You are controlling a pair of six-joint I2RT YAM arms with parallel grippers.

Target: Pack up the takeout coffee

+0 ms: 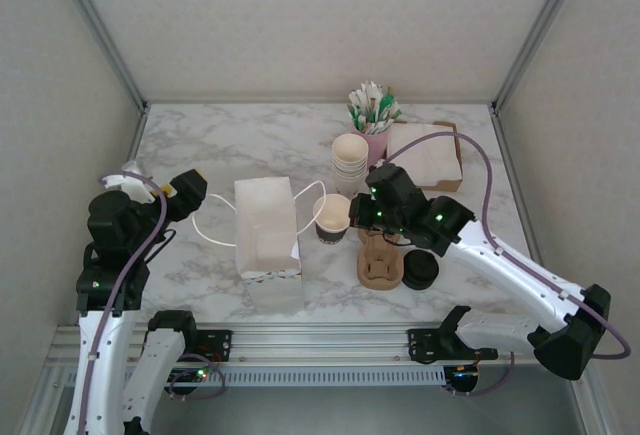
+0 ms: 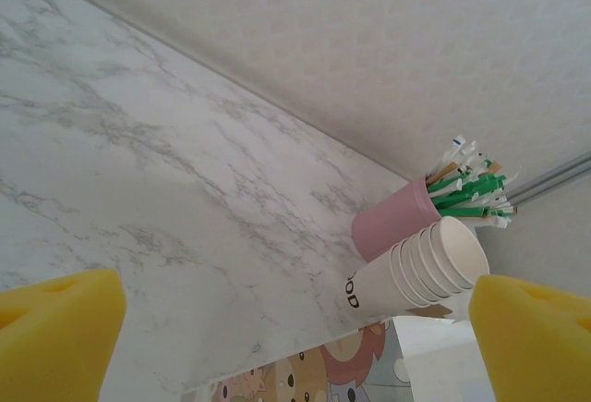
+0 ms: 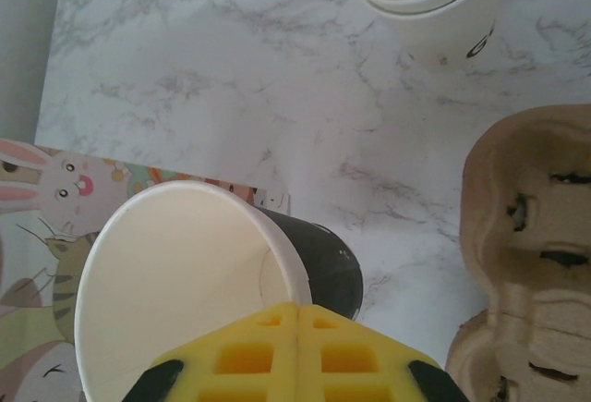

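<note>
The right claw (image 1: 362, 213) is closed tight, its yellow pads (image 3: 249, 356) pinching the near wall of the takeout coffee cup (image 1: 332, 217) at the rim. The cup is empty, pale inside and dark outside, and sits in the middle of the marble surface (image 1: 210, 145), just right of the white paper bag (image 1: 268, 227). From the right wrist, the cup (image 3: 185, 282) overlaps a cartoon-printed panel (image 3: 46, 236) on its left. The brown pulp carrier (image 1: 380, 258) lies just right of the cup, with a black lid (image 1: 420, 271) beside it. Farther back are a stack of paper cups (image 1: 350, 160) and a pink cup of sticks (image 1: 375, 140). The left claw (image 1: 188, 193) is spread wide at the left, holding nothing
</note>
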